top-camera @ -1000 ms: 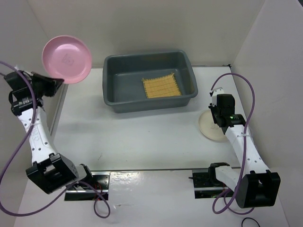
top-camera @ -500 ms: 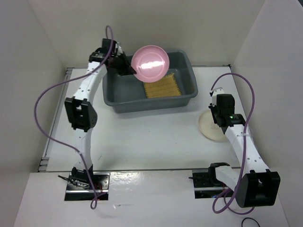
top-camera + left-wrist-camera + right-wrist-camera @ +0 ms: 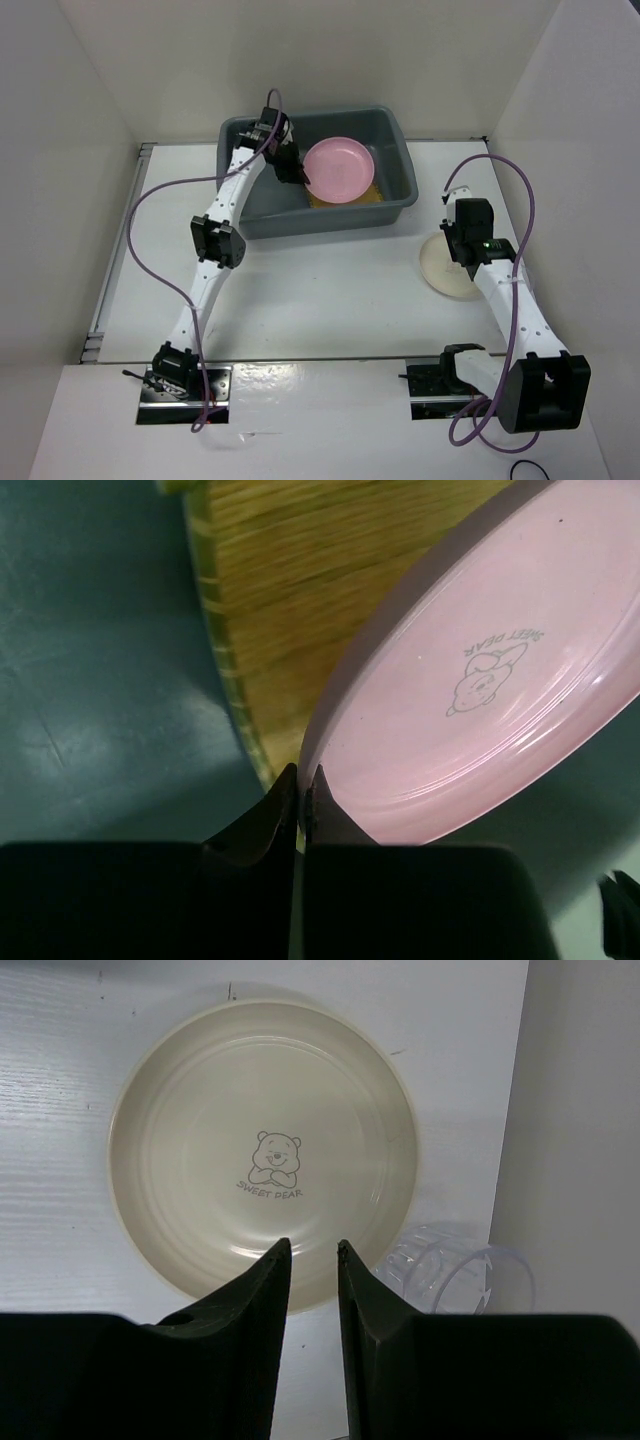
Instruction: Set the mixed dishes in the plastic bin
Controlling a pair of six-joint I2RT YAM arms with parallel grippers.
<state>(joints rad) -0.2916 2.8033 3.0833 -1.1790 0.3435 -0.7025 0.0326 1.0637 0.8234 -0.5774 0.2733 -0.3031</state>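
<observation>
The pink plate (image 3: 342, 170) hangs tilted inside the gray-blue plastic bin (image 3: 300, 222), just above the yellow woven placemat (image 3: 378, 195) on the bin floor. My left gripper (image 3: 298, 172) is shut on the plate's left rim. In the left wrist view its fingertips (image 3: 303, 780) pinch the edge of the pink plate (image 3: 480, 710), with the placemat (image 3: 290, 590) behind it. The cream-white plate (image 3: 442, 276) lies on the table at the right. My right gripper (image 3: 312, 1250) hovers over the near rim of this plate (image 3: 200, 1110), jaws slightly apart and holding nothing.
A clear plastic cup (image 3: 455, 1275) stands upright beside the cream plate, against the right wall (image 3: 590, 1140). White walls close in the table on the left, back and right. The bin stands at the back centre.
My left arm has swung the pink plate from high at the far left over to the bin and lowered it inside, above the placemat. The right arm has not moved.
</observation>
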